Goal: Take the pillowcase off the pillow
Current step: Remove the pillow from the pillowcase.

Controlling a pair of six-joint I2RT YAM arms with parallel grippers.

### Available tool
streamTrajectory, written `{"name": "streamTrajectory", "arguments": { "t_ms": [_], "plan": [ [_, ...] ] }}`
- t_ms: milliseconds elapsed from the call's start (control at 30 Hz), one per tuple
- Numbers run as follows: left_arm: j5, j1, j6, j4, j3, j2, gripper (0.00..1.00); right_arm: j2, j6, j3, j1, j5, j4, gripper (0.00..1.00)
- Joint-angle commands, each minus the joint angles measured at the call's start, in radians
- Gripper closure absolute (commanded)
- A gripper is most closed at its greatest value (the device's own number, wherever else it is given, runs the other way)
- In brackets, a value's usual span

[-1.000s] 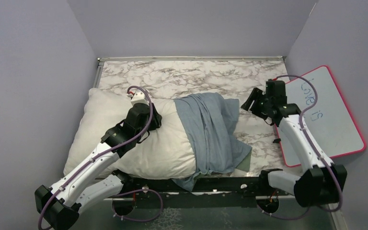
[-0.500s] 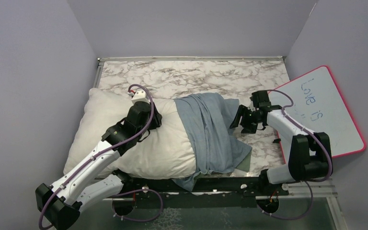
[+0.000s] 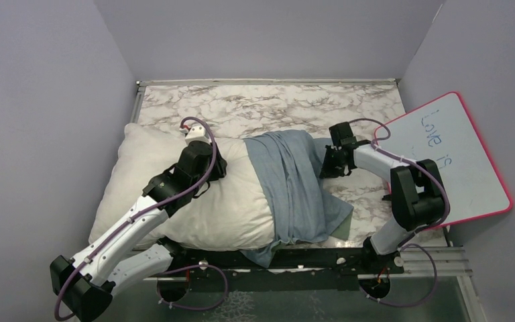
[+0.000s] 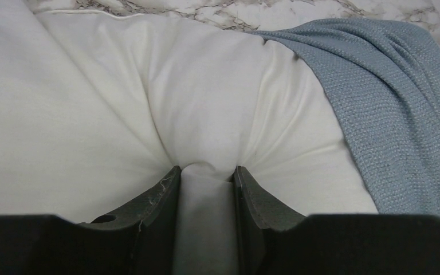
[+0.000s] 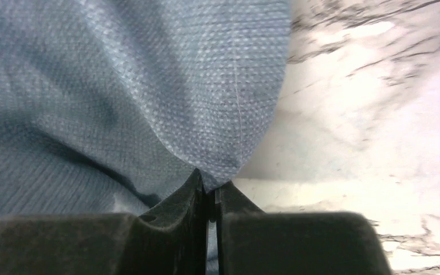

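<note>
The white pillow (image 3: 174,194) lies across the left half of the marble table, its right end still inside the grey-blue pillowcase (image 3: 292,184). My left gripper (image 3: 204,176) sits on the pillow's bare middle and is shut on a pinched fold of the pillow (image 4: 206,114), white cloth filling the gap between its fingers (image 4: 160,197). My right gripper (image 3: 323,164) is at the pillowcase's far right edge, shut on a corner fold of the pillowcase (image 5: 149,86) that runs down between its fingers (image 5: 189,195). An olive patch of the pillowcase shows at its lower right corner.
A pink-rimmed whiteboard (image 3: 459,157) with writing leans at the right wall, just behind my right arm. Bare marble tabletop (image 3: 261,107) lies beyond the pillow and to the right of the pillowcase (image 5: 366,114). Grey walls close in three sides.
My right arm swung left and down from near the whiteboard to the pillowcase's right edge, and its jaws closed on the cloth. The left gripper stayed pinched on the pillow.
</note>
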Motion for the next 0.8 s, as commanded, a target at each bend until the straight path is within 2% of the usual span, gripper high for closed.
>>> {"name": "streamTrajectory", "arguments": {
  "t_ms": [0,67,133,367,567,700,767],
  "plan": [
    [0.099,-0.01,-0.008,-0.111,-0.011,0.006,0.63,0.017,0.032,0.036,-0.003,0.272,-0.029,0.98],
    [0.091,-0.01,-0.013,-0.113,-0.018,-0.001,0.63,-0.02,0.028,0.093,-0.019,0.36,-0.07,1.0],
    [0.081,-0.01,-0.018,-0.114,-0.025,-0.008,0.63,-0.07,0.017,0.173,-0.072,0.384,-0.112,1.0],
    [0.054,-0.01,-0.04,-0.118,-0.059,-0.031,0.63,-0.164,-0.012,0.482,-0.367,0.231,-0.235,1.0],
    [0.05,-0.01,-0.042,-0.123,-0.064,-0.011,0.63,-0.098,-0.026,0.788,-0.475,0.177,-0.351,1.0],
    [0.036,-0.01,-0.045,-0.124,-0.072,-0.004,0.63,0.007,-0.081,1.043,-0.478,0.122,-0.467,0.99],
    [0.029,-0.009,-0.045,-0.126,-0.074,0.001,0.63,0.024,-0.09,1.092,-0.479,0.131,-0.474,0.99]
  ]
}}
